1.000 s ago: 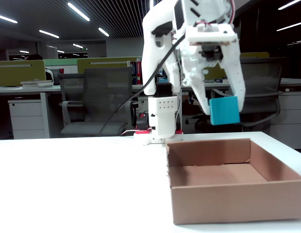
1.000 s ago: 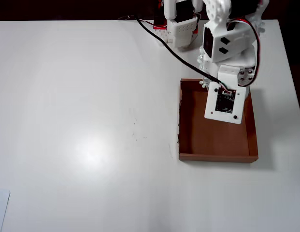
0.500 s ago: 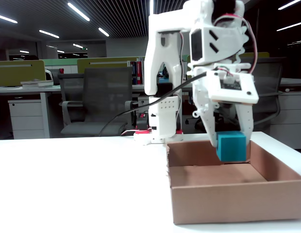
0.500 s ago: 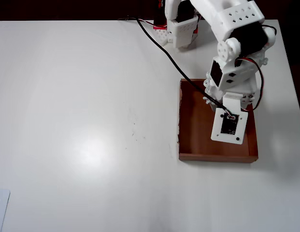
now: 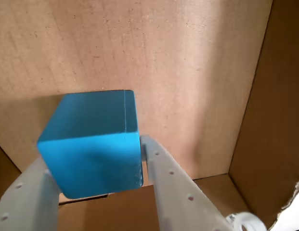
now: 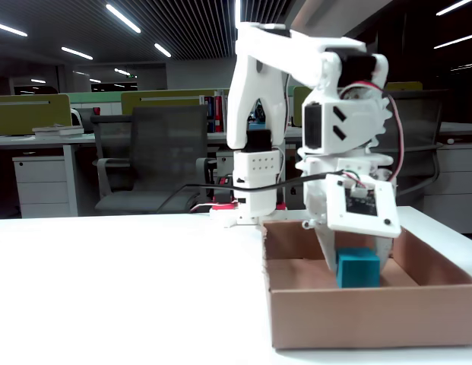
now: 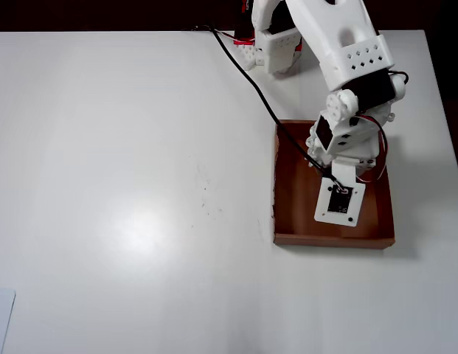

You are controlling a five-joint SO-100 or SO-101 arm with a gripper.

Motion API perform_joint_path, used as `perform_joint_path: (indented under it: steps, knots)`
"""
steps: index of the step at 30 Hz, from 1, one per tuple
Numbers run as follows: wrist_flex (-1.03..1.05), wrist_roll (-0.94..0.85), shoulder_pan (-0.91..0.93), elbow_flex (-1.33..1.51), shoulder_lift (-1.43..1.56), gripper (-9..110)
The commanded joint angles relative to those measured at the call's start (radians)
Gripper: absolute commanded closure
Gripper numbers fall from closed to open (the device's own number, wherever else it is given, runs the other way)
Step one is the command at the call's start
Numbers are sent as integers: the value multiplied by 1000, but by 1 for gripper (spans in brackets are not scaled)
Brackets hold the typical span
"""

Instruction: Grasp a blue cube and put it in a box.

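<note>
The blue cube (image 5: 91, 144) sits between my gripper's (image 5: 94, 154) two white fingers, which press on its left and right sides. In the fixed view the cube (image 6: 358, 268) hangs low inside the brown cardboard box (image 6: 357, 319), near its floor, with the gripper (image 6: 357, 262) pointing down around it. The wrist view shows the box floor (image 5: 188, 72) and a side wall right behind the cube. In the overhead view the box (image 7: 333, 240) lies right of centre, and the arm and its camera board hide the cube.
The arm's base (image 7: 276, 44) stands at the table's far edge, with a black cable (image 7: 243, 74) running to the wrist. The white table (image 7: 140, 184) spreads left of the box. A white object (image 7: 0, 317) shows at the bottom left corner.
</note>
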Motion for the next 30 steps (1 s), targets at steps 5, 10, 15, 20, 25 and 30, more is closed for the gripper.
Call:
perform_joint_path:
  steps: [5, 10, 15, 20, 25, 30]
  knots:
    - [-26, 8, 0, 15, 11, 86]
    - [0, 8, 12, 12, 60, 80]
    - [34, 8, 21, 6, 129, 75]
    - [74, 8, 26, 2, 210, 73]
    - [129, 8, 34, 6, 333, 75]
    - [179, 0, 66, 29, 483, 78]
